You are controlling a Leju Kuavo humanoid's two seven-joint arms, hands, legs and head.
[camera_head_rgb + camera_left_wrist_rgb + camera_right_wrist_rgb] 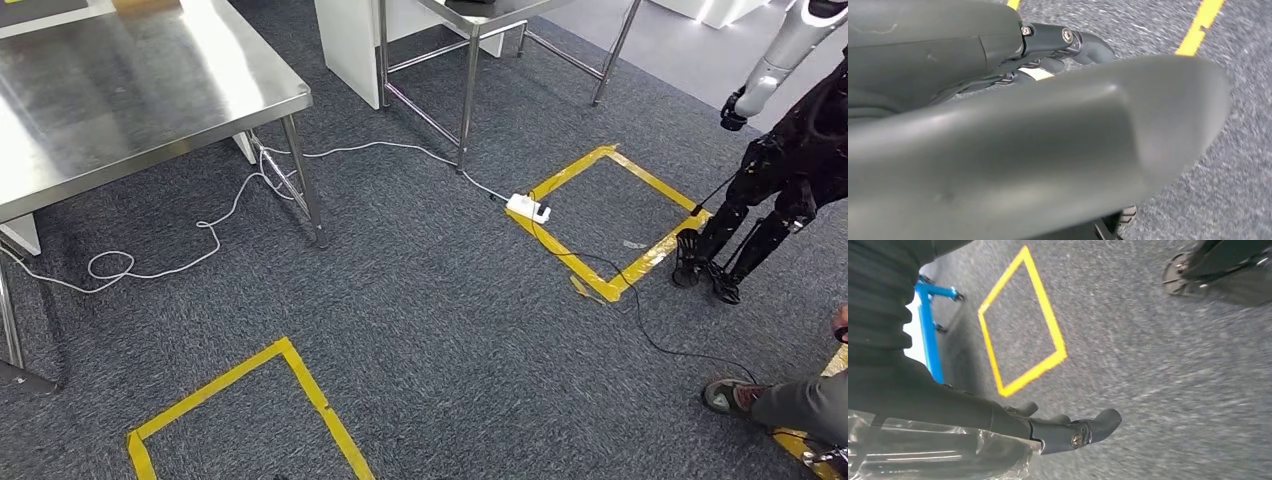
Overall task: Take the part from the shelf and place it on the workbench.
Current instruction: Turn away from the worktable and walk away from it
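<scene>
In the right wrist view my right hand (998, 422) holds nothing; it has clear plastic film on its back, with the dark fingers (1083, 430) stretched out over the carpet. In the left wrist view my left hand (1048, 115) hangs over the carpet, its thick grey thumb apart from the darker fingers (1073, 42), and I see nothing held in it. In the head view the steel workbench (150, 90) stands at the far left with a bare, shiny top.
Yellow tape squares (620, 220) (250, 410) mark the grey carpet. White cable (200, 240) and a power strip (527, 208) lie between the table legs. Another robot (780, 170) stands at the right, a person's shoe (730, 396) near it. A blue frame (928, 325) is behind my right hand.
</scene>
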